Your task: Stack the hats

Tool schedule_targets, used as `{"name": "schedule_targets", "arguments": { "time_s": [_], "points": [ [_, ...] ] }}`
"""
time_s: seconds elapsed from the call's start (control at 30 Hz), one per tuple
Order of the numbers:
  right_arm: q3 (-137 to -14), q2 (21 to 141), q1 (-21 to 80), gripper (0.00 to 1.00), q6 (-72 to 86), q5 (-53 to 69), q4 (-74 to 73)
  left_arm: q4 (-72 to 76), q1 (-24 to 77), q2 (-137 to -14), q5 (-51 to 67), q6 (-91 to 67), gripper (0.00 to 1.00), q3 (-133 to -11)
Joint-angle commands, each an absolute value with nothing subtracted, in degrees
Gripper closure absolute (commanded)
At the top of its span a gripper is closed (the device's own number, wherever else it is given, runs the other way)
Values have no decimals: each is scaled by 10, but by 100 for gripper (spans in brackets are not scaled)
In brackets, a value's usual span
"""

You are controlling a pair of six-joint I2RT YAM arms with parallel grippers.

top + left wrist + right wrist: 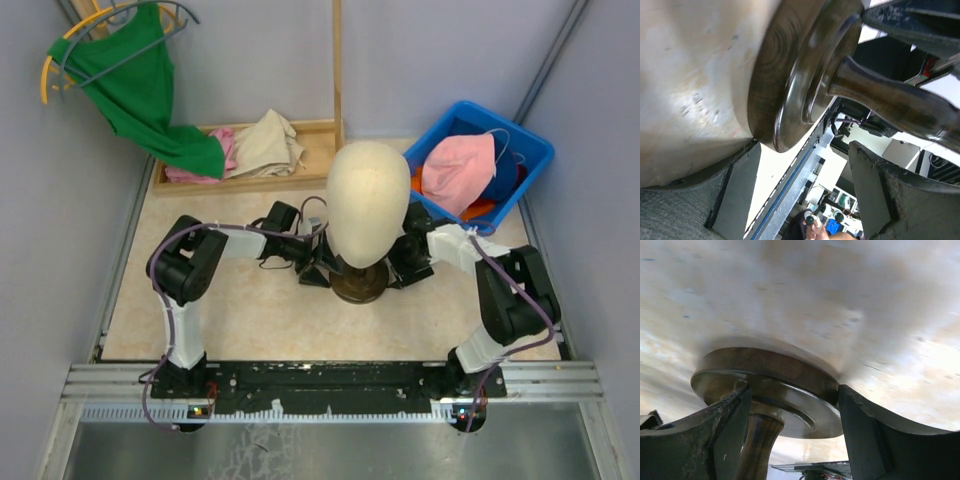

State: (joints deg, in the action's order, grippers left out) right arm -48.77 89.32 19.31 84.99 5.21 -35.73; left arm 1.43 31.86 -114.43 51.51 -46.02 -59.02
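The hats lie heaped in a blue bin (532,142) at the back right: a pink one (458,170) on top, a navy blue one (506,176) behind it and an orange one (480,210) under its edge. A bare mannequin head (367,200) stands mid-table on a dark wooden stand (360,288). My left gripper (312,262) sits low at the stand's left, open, with the base disc (790,100) just beyond its fingers. My right gripper (400,262) is low on the stand's right, partly shut, and its fingers (860,430) straddle the stem (757,440) under the base disc.
A wooden tray (320,130) at the back holds a beige cloth (268,145) and a pink cloth (200,172). A green garment (140,90) on a hanger droops over the tray's left end. Grey walls close both sides.
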Motion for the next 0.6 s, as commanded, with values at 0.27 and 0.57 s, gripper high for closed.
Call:
{"name": "schedule_targets", "arguments": {
  "time_s": [0.27,0.57],
  "points": [
    [-571,1046,248,33,814,34,-258,-19,249,-1138,464,-389,21,-537],
    [-623,1043,244,32,752,-16,-305,-10,239,-1129,448,-396,21,-531]
  ]
}}
